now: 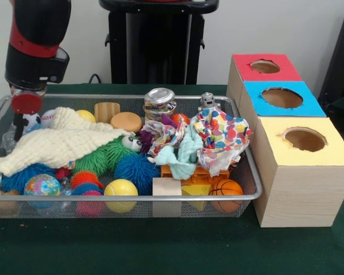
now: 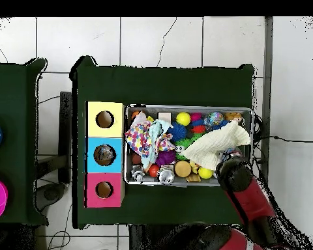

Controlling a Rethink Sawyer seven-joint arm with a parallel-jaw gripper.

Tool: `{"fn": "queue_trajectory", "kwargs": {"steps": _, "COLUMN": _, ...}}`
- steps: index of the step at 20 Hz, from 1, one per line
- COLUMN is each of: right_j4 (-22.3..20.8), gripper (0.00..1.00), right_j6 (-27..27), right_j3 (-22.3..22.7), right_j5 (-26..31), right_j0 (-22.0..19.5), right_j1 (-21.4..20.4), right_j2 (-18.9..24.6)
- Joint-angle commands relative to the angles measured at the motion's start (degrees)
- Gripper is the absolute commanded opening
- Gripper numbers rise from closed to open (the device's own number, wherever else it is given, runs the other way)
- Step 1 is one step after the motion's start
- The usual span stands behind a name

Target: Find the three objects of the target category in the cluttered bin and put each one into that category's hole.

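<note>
Cluttered wire bin (image 1: 249,172) beside red, blue, yellow holed boxes (image 1: 298,166)

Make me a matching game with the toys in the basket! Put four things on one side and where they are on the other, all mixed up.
Seen from the front view.

Things:
1. cream cloth
2. basketball
3. polka-dot cloth
4. yellow ball

Places:
A. front right corner of the wire basket
B. draped over the left half
C. front edge, near the middle
D. bunched up at the right, near the boxes

Pairs: 1-B, 2-A, 3-D, 4-C
</note>
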Motion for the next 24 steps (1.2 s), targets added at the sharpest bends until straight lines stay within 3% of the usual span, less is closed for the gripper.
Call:
{"fn": "queue_trajectory", "kwargs": {"steps": 1, "right_j4": 2.58, "gripper": 1.00, "right_j6": 13.85, "right_j3": 0.72, "right_j5": 1.07, "right_j0": -0.53, "right_j1": 2.26, "right_j2": 5.44}}
{"fn": "queue_trajectory", "kwargs": {"steps": 16, "right_j4": -9.74, "gripper": 1.00, "right_j6": 16.31, "right_j3": 1.67, "right_j5": -11.66, "right_j0": -14.66, "right_j1": 6.61, "right_j2": 20.76}}
{"fn": "queue_trajectory", "kwargs": {"steps": 24, "right_j4": -10.08, "gripper": 1.00, "right_j6": 16.93, "right_j3": 2.79, "right_j5": -12.88, "right_j0": -15.31, "right_j1": 6.33, "right_j2": 21.55}}
